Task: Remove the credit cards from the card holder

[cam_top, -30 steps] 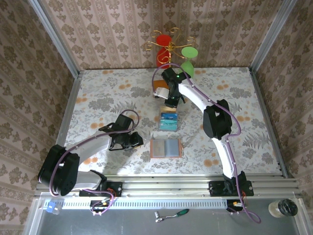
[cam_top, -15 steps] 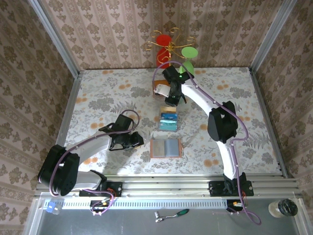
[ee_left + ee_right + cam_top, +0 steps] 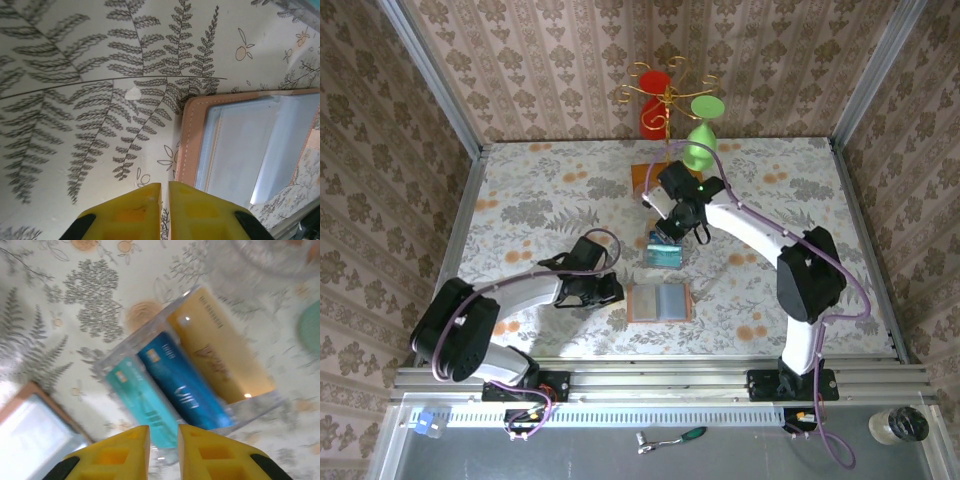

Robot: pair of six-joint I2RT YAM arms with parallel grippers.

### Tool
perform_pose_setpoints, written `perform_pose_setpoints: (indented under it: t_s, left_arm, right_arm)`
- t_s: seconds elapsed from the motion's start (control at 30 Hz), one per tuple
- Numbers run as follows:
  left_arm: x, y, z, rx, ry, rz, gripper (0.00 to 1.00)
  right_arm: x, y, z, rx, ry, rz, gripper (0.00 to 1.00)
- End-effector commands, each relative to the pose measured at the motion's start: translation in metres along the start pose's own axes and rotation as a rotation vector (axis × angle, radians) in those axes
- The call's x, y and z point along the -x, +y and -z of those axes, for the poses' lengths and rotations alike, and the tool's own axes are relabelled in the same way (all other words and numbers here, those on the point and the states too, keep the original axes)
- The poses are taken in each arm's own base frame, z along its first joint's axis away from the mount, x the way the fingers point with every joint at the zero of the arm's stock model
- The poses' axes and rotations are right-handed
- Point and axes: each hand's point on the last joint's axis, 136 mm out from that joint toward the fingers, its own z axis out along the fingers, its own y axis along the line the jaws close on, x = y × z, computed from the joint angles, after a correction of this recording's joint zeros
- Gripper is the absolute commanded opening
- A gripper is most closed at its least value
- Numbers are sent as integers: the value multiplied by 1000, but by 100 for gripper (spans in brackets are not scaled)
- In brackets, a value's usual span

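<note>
The card holder (image 3: 660, 301) lies open and flat on the table, brown rim around grey-blue pockets (image 3: 250, 145). No card shows in its pockets. My left gripper (image 3: 164, 189) is shut and empty, its tips low at the wallet's left edge (image 3: 617, 291). The credit cards, one teal (image 3: 142, 400) and one blue (image 3: 182, 385), lie beside a gold card (image 3: 220, 355) in a clear tray (image 3: 665, 252). My right gripper (image 3: 163, 432) hovers over the tray's far end, jaws a little open with nothing between them. A corner of the wallet (image 3: 30, 425) is at the lower left.
At the back stands a gold wire rack (image 3: 667, 100) with a red cup (image 3: 653, 88) and a green cup (image 3: 701, 148) on an orange-brown base (image 3: 642, 176). The floral tablecloth has free room to the left and right.
My right arm has come back from the rack toward the tray and opened slightly. My left gripper has slid right to the wallet's edge and closed a bit.
</note>
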Motion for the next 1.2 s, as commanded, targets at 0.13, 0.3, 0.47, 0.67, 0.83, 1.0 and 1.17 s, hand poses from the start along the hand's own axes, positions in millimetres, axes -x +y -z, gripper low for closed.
perform_pose_setpoints:
  t_s: [0.13, 0.3, 0.47, 0.67, 0.83, 1.0, 1.17]
  left_arm:
    - [4, -22, -11, -50, 14, -28, 9]
    - [3, -24, -12, -49, 22, -37, 8]
    - [-1, -23, -14, -49, 31, -40, 7]
    - [-5, -25, -12, -52, 34, -44, 6]
    - [-10, -24, -12, -48, 44, -46, 6]
    - [-17, -17, -17, -31, 59, -38, 6]
    - [-17, -6, -17, 19, 54, -38, 5]
  right_arm:
    - [-7, 40, 3, 189, -87, -387, 22]
    - [-24, 58, -4, 256, -54, -515, 22]
    - [-39, 73, -6, 301, -30, -579, 22]
    - [-56, 84, -8, 320, -8, -618, 23]
    - [-66, 98, -11, 361, 22, -660, 23]
    - [-76, 113, -17, 401, 70, -699, 23]
    - [-85, 125, -26, 426, 132, -745, 24]
